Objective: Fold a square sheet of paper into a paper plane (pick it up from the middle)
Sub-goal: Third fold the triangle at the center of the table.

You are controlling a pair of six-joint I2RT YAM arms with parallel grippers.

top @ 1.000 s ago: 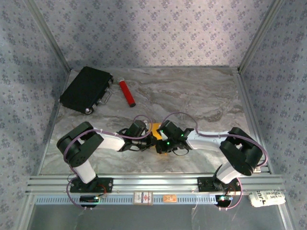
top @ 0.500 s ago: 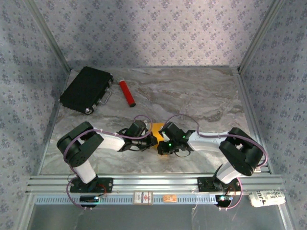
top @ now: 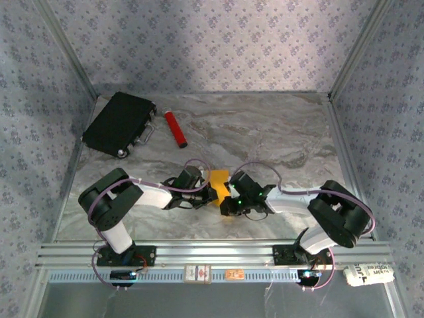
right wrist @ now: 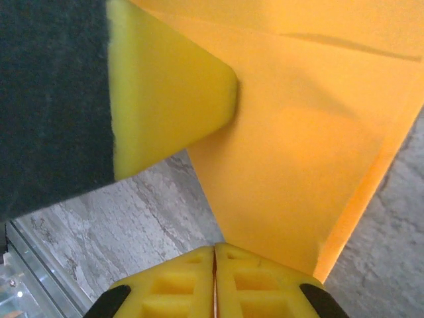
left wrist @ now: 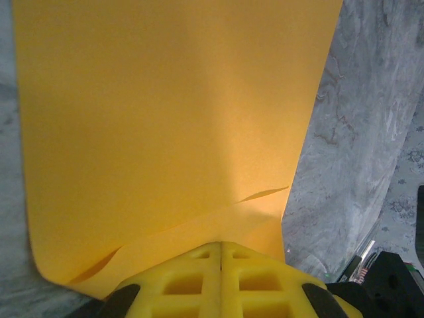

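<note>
The square sheet of paper (top: 218, 179) is orange-yellow and lies on the marble table near its front middle, under both grippers. My left gripper (top: 211, 193) comes in from the left and my right gripper (top: 229, 201) from the right. In the left wrist view the folded sheet (left wrist: 172, 119) stretches out beyond the shut yellow fingertips of the left gripper (left wrist: 220, 246), with a loose flap across its lower part. In the right wrist view the sheet (right wrist: 318, 132) runs down to the closed tips of the right gripper (right wrist: 213, 250). The left arm's yellow finger (right wrist: 165, 93) presses on the paper's upper left.
A black case (top: 119, 123) lies at the back left with a red cylinder (top: 175, 128) beside it. Patterned walls close in the table on three sides. Small blocks (top: 197, 273) sit on the front rail, and a white bundle (top: 369, 273) lies at the front right.
The right arm has swung its elbow to the right and its gripper has drawn slightly right and nearer. More of the orange paper now shows between the two grippers. The left arm has stayed put.
</note>
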